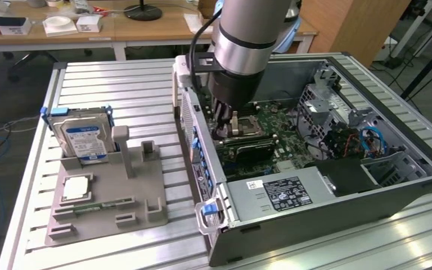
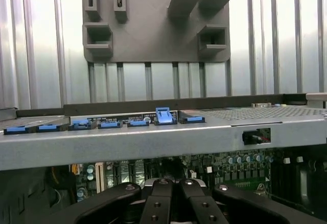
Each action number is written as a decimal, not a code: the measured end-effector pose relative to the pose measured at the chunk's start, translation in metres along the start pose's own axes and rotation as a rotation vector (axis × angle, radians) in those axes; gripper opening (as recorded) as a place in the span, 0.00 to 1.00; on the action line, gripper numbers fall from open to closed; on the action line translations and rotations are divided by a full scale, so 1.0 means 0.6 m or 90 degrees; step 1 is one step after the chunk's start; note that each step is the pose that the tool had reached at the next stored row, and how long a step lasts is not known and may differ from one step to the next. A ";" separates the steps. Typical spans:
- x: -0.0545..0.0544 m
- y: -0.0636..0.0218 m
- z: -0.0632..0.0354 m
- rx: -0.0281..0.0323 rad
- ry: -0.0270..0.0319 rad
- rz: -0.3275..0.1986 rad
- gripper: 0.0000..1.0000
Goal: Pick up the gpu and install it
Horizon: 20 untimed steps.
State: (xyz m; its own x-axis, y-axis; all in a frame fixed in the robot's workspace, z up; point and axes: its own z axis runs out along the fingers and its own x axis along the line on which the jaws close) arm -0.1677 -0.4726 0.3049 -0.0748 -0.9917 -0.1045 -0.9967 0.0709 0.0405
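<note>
One of each is what you are looking at: one arm (image 1: 242,39), one open computer case (image 1: 396,197), one grey holder (image 1: 103,225) and one gpu (image 1: 252,151). The holder is sitting on the slatted metal table (image 1: 111,84), toward the exterior view's left. It is carrying three parts: one blue-labelled hard drive (image 1: 82,138) standing upright, one square silver processor (image 1: 76,188) lying flat, and one narrow green memory stick (image 1: 96,208) lying in its slot. One tall upright post is standing on the holder, beside the hard drive.

You are reaching the arm down into the case, over the motherboard (image 1: 291,135), close to the case wall that is facing the holder. The jaws are standing closed, and in the wrist view the two black fingers (image 2: 158,203) are pressing together side by side. The gpu is lying inside the case as a dark card with a black face on the motherboard, between the jaws and the one labelled power supply (image 1: 287,194). It is just beside the jaws, on the side nearer the power supply. You cannot tell whether the jaws are touching it, but they are not gripping it.

One row of blue clips is running along the case edge in the wrist view, and one clip (image 2: 162,116) is standing raised above the others.
</note>
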 end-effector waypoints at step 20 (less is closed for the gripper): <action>-0.001 0.014 0.007 -0.0025 0.0000 0.001 0.11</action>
State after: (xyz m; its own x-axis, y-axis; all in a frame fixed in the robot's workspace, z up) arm -0.1764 -0.4709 0.3010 -0.0763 -0.9916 -0.1044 -0.9964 0.0720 0.0445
